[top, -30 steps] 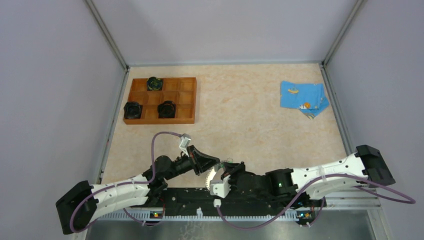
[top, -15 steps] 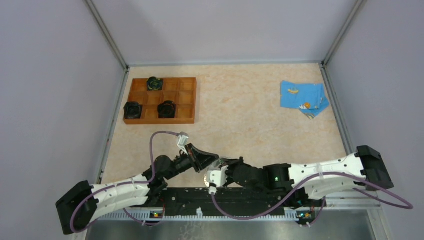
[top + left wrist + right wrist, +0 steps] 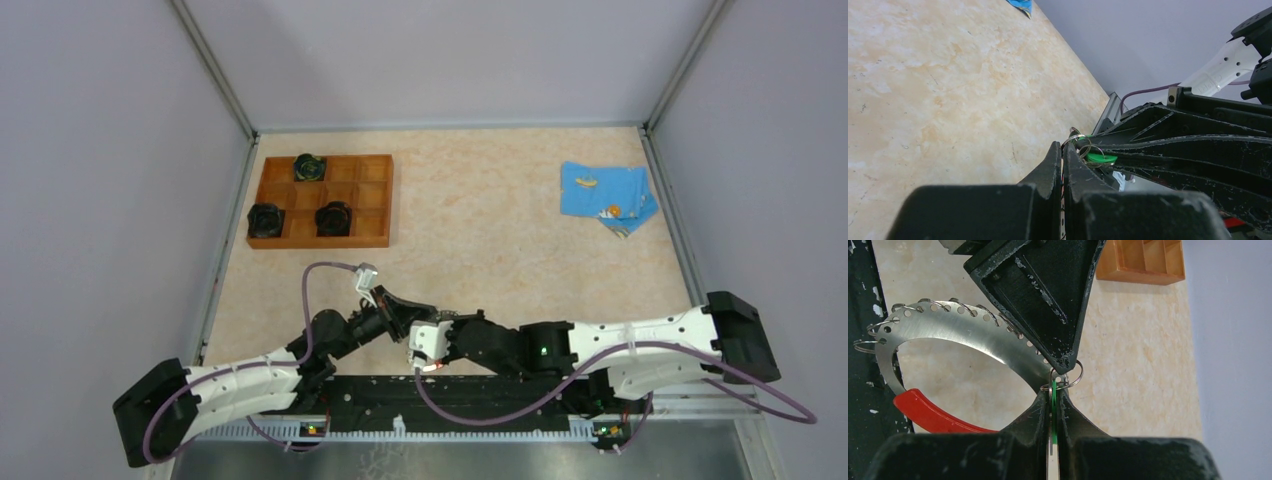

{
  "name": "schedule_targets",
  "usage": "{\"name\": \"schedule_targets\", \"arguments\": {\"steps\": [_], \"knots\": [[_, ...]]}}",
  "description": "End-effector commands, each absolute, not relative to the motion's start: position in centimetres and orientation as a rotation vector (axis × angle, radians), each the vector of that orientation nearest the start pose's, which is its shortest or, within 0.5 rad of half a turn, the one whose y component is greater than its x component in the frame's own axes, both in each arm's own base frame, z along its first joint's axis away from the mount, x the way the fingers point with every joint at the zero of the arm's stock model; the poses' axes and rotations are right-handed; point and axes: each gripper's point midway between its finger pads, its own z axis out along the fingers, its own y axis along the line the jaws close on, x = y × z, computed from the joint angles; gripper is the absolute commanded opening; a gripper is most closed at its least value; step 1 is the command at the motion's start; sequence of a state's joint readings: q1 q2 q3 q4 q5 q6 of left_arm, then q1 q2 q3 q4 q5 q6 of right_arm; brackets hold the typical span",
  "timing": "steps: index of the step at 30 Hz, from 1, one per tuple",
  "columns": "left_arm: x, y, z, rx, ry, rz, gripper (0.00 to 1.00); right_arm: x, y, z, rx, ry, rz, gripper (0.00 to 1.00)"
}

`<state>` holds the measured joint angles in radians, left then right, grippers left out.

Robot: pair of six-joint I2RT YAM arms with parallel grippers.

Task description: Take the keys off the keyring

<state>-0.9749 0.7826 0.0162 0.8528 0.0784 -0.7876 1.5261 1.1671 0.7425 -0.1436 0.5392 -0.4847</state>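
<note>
Keyring (image 3: 963,337), a flat perforated steel crescent with a red arc, sits pinched in the left claw (image 3: 1062,150) over the marbled bench (image 3: 1128,355), right claw (image 3: 1052,395) clamped on the green-headed keys (image 3: 1053,405).

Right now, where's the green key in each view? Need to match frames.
Left wrist: green key centre-right, just beyond the left end effector tips.
Right wrist: thin green edge, lower centre, pinched in the right end effector.
Top external: cannot make it out; hidden where both end effectors meet, bottom centre.
Shared landmark: the left end effector, clamped on the keyring.
</note>
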Motion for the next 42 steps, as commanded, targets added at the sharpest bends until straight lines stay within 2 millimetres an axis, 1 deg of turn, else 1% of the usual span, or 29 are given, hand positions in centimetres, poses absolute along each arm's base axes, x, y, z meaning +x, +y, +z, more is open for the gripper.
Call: {"name": "schedule_targets", "arguments": {"steps": [1,10,13,17,29,42], "knots": [[12.1,-28.2,20.0,0.294,1.548,-1.548,0.0,13.4,33.8,20.3,-1.376,1.368,0.149,0.0],[12.0,-28.4,19.9,0.33,1.541,-1.529,0.0,14.8,34.0,20.9,-1.277,1.456,0.243,0.0],[12.0,-28.4,19.5,0.343,1.547,-1.514,0.0,15.4,33.8,21.2,-1.241,1.49,0.272,0.0],[12.1,-28.5,19.0,0.355,1.559,-1.492,0.0,15.5,33.8,21.4,-1.22,1.51,0.312,0.0],[13.0,-28.0,17.0,0.358,1.613,-1.387,0.0,15.7,33.2,22.1,-1.21,1.53,0.32,0.0],[13.6,-27.3,16.1,0.364,1.648,-1.298,0.0,16.0,32.0,22.8,-1.214,1.521,0.283,0.0]]}}
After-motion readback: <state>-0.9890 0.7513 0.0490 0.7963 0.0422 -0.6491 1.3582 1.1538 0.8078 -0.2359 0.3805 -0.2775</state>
